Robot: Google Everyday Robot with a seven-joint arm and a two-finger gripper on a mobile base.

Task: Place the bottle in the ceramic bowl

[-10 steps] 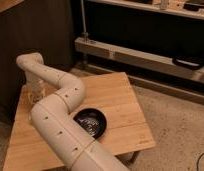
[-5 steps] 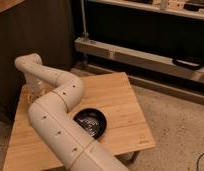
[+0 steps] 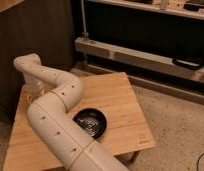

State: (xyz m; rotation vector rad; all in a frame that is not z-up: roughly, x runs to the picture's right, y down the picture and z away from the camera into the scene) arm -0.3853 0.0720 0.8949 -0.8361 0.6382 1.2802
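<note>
Over the table's (image 3: pixel 115 95) far corner hung the gripper (image 3: pixel 34 93), apart from the ceramic bowl (image 3: pixel 101 119); its grip I couldn't tell.

I see black ceramic bowl (image 3: pixel 90 123) on wooden table (image 3: pixel 120 92), inside glossy with reflections. White arm (image 3: pixel 57 112) crosses in front of bowl's left rim, then bends away up-left. Gripper (image 3: pixel 34 92) points down over table, left of bowl and farther from me, mostly hidden behind elbow. Speckled floor (image 3: pixel 175 125) right of bowl.
</note>
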